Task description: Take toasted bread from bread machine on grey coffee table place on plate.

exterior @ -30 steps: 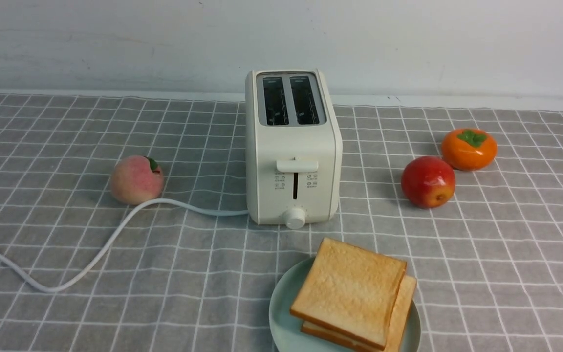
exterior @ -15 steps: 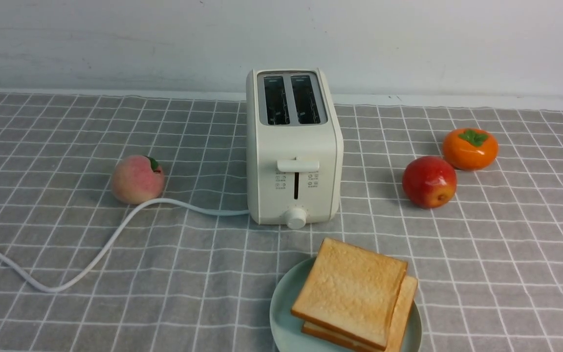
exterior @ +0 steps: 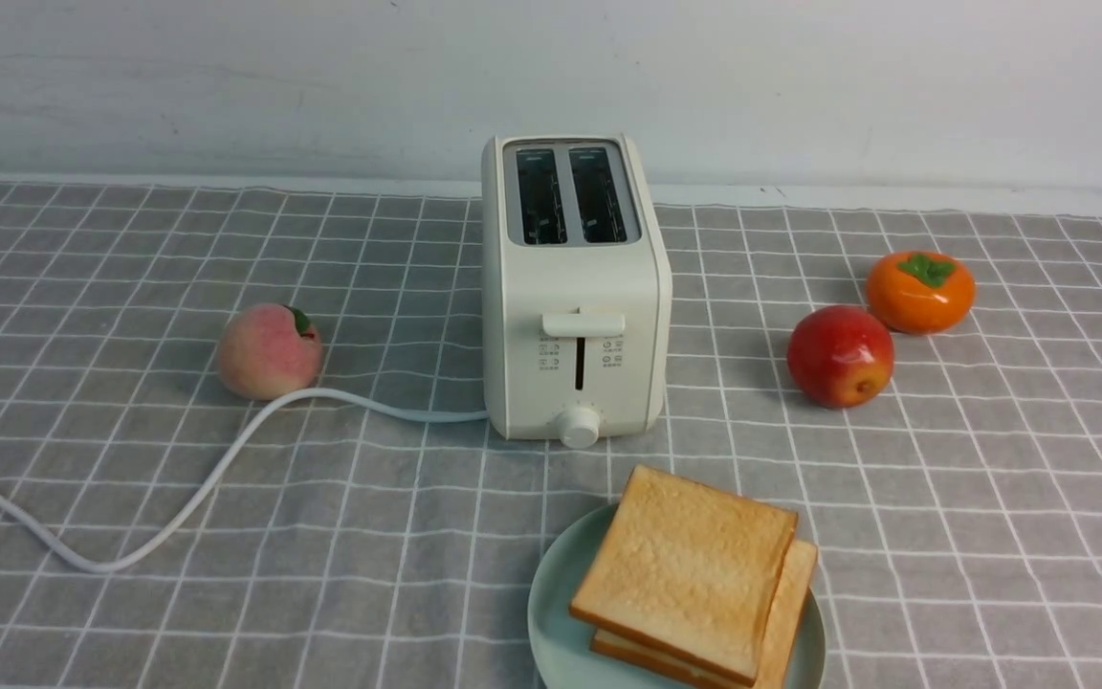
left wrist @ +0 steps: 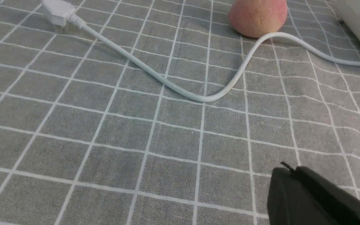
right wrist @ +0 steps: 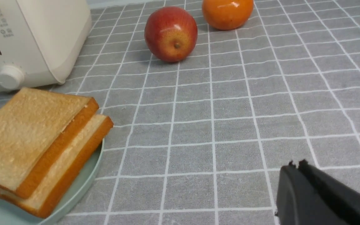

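Two slices of toasted bread (exterior: pixel 690 574) lie stacked on the mint-green plate (exterior: pixel 551 622) at the front of the grey coffee table (exterior: pixel 991 536). They also show in the right wrist view (right wrist: pixel 27 137) on the plate (right wrist: pixel 86 181). The cream bread machine (exterior: pixel 575 287) stands behind the plate, both slots empty; it also shows in the right wrist view (right wrist: pixel 33 40). Neither arm shows in the front view. My left gripper (left wrist: pixel 289 170) is shut and empty over bare cloth. My right gripper (right wrist: pixel 295 165) is shut and empty, to the right of the plate.
A peach (exterior: pixel 269 351) lies left of the bread machine, with the white cord (exterior: pixel 207 478) curving past it to a plug (left wrist: pixel 55 12). A red apple (exterior: pixel 840 356) and an orange persimmon (exterior: pixel 919 291) lie to the right. A white wall runs behind the table.
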You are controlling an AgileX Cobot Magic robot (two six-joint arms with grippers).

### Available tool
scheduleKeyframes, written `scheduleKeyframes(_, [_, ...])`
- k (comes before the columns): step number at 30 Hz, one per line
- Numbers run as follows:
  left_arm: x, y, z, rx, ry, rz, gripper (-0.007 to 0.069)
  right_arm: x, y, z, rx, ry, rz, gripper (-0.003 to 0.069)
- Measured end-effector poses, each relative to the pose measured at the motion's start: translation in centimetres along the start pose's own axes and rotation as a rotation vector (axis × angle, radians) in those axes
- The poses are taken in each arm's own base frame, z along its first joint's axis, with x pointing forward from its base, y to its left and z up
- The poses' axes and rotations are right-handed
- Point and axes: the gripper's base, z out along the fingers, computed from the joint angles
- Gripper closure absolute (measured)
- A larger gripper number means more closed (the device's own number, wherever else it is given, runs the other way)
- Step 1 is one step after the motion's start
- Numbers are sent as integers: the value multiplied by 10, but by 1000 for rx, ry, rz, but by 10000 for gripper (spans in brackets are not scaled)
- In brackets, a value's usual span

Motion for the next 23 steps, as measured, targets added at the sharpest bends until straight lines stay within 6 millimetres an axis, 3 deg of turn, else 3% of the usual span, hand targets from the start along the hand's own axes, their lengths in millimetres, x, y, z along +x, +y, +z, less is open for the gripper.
scheduleKeyframes(6, [0,0,0,0,0,0,609,0,2,0,-61,7,-19,664])
scheduleKeyframes(10, [0,0,0,0,1,0,607,2,-3,0,-18,25,43,664])
scheduleKeyframes(23, [0,0,0,0,0,0,596,2,-6,-1,21,36,-13,664])
